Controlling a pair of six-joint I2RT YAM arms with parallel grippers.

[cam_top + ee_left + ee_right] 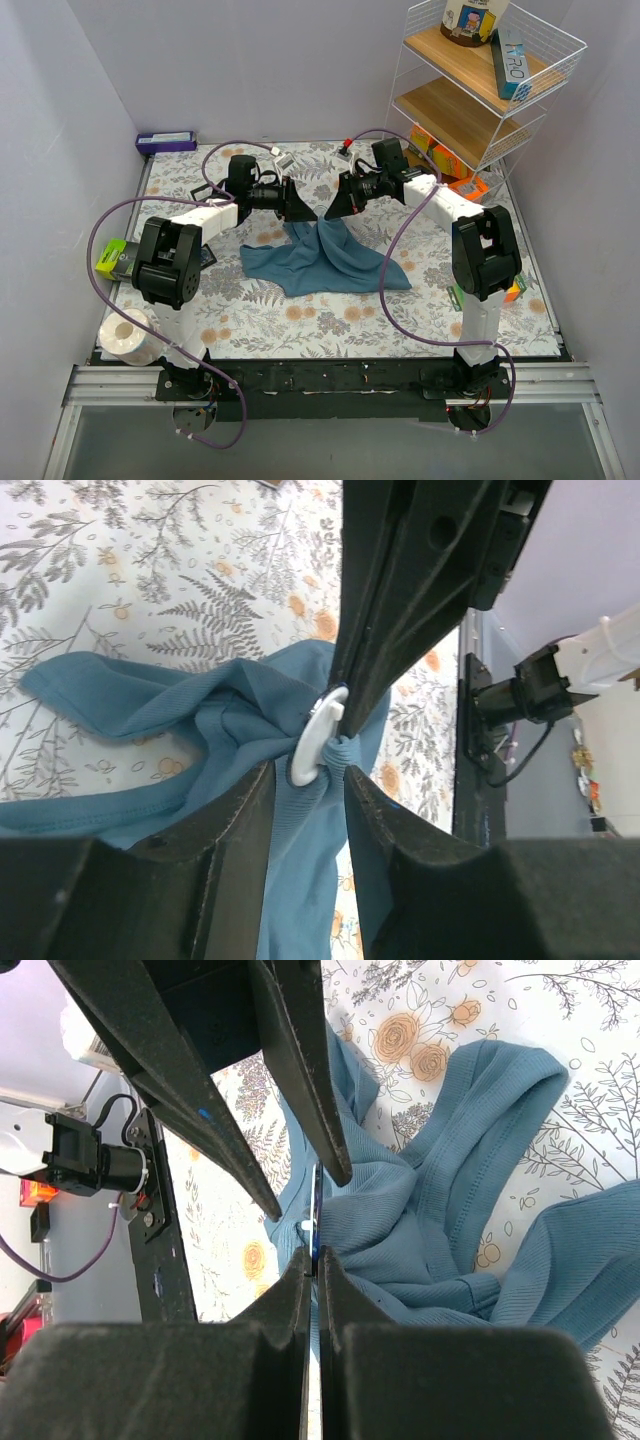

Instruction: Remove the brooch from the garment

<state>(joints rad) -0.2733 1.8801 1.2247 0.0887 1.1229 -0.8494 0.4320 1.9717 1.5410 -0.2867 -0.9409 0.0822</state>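
Nearest, the left gripper (308,780) is part open by the garment (200,730) at 6 o'clock of the brooch (318,735), itself pinched by the right gripper (313,1257).

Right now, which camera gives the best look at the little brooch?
The left wrist view. There the brooch shows as a white oval disc against the bunched teal T-shirt. The right wrist view catches it only edge-on, as a thin sliver. In the top external view it cannot be made out where the cloth is lifted.
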